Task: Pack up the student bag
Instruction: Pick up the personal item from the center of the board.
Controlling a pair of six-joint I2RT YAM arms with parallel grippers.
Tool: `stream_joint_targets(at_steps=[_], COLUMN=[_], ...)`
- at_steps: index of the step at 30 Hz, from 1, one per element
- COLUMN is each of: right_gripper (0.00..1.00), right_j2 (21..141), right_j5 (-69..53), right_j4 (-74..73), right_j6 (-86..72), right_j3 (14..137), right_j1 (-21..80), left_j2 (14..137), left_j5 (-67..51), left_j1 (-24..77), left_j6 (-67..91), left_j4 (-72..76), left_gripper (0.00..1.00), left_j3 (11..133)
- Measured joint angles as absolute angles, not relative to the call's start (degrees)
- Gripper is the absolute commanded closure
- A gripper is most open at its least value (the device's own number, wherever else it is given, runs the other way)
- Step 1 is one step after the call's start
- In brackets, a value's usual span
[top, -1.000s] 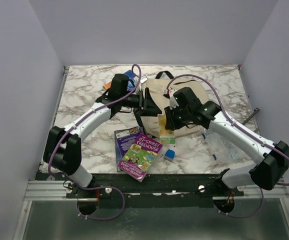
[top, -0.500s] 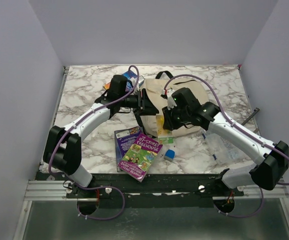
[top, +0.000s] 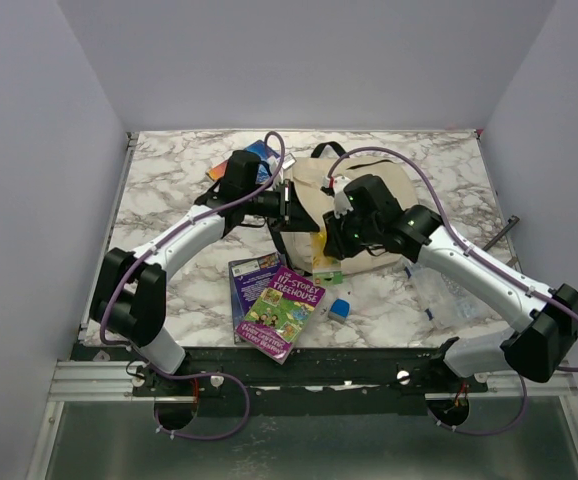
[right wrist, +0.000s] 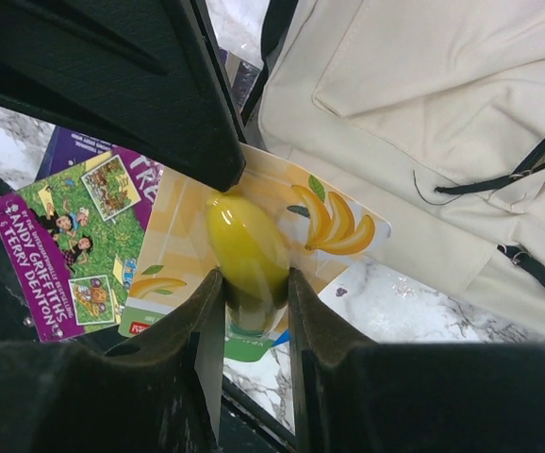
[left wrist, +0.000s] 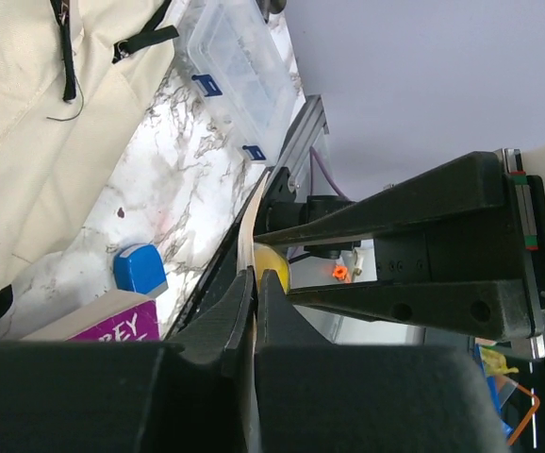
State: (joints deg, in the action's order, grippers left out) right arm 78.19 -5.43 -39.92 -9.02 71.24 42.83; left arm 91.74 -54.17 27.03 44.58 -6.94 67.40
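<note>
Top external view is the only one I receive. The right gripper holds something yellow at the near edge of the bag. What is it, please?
Observer: The right wrist view shows a flat yellow pack printed with bananas; the right gripper is closed around a glossy yellow bump on it.
Operator: And the left gripper, does it hold the student bag?
Observer: No. In the left wrist view the left gripper is shut on a thin pale edge, apparently that pack's; the student bag lies apart.
</note>
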Motion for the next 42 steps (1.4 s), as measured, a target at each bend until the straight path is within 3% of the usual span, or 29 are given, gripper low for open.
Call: stream_joint_targets(at_steps=[2, 8, 10, 16, 22, 30, 39, 42], right_gripper=[0.76, 0.10, 0.00, 0.00, 0.03, 0.35, 0.44, 0.55], right_j2=[78.19, 76.25, 74.32, 68.62, 65.52, 76.09, 79.68, 79.50], right_j5=[-4.99, -1.21, 1.10, 1.65, -7.31, -12.45, -9.23, -7.53], right_j4=[-39.75, -38.19, -38.04, -32.23, -2.96, 32.86, 58.26, 62.39], right_j6=[-9.50, -18.31, -23.03, -37.43, -53.19, -66.11, -76.34, -77.17], right_j3=[71.24, 70.15, 68.95, 61.06, 43.07, 36.64, 27.49, 26.37], right_j1=[42.83, 43.20, 43.18, 43.13, 43.13, 43.13, 43.13, 43.13], left_j2=[91.70, 87.53, 83.09, 74.91, 75.50, 82.28, 83.26, 83.90], left_j5=[-54.19, -53.25, -52.86, -51.13, -50.85, -51.18, -51.20, -51.18], left_j1=[27.00, 26.13, 24.38, 15.38, 11.14, 9.34, 9.32, 9.32], left_j6=[44.05, 42.13, 42.50, 48.64, 60.86, 79.85, 89.62, 91.26], left_j4=[-6.94, -6.35, -3.84, 8.67, 23.66, 47.57, 61.41, 63.55], left_gripper=[1.00, 1.00, 1.00, 1.00, 1.00, 1.00, 1.00, 1.00], left_j3=[67.59, 66.63, 64.66, 58.54, 50.15, 44.93, 42.92, 42.54])
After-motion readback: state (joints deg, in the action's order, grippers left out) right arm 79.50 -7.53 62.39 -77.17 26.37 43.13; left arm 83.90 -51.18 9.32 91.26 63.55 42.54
